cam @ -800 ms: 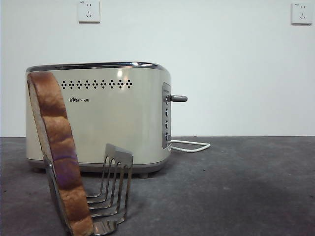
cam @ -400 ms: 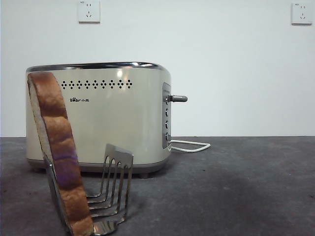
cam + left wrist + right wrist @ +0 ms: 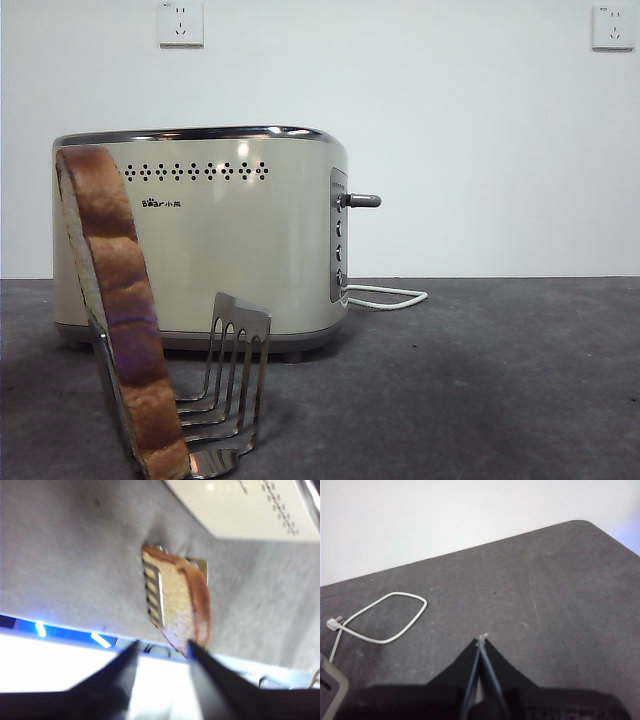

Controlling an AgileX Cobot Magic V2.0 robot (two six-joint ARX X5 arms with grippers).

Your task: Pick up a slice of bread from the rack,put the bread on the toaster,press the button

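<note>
The slice of bread (image 3: 118,300) stands tilted in the steel rack (image 3: 228,385) at the front left, in front of the cream toaster (image 3: 220,250). The grey lever button (image 3: 362,200) sticks out of the toaster's side panel. No gripper shows in the front view. In the blurred left wrist view, my left gripper (image 3: 163,647) is open above the bread (image 3: 177,597) and the rack (image 3: 151,587), apart from both, with the toaster (image 3: 250,510) beyond. My right gripper (image 3: 481,641) is shut and empty over bare table.
The toaster's white cord (image 3: 388,296) loops on the dark table to the right of the toaster, and also shows in the right wrist view (image 3: 380,617). Two wall sockets (image 3: 180,22) sit high on the white wall behind.
</note>
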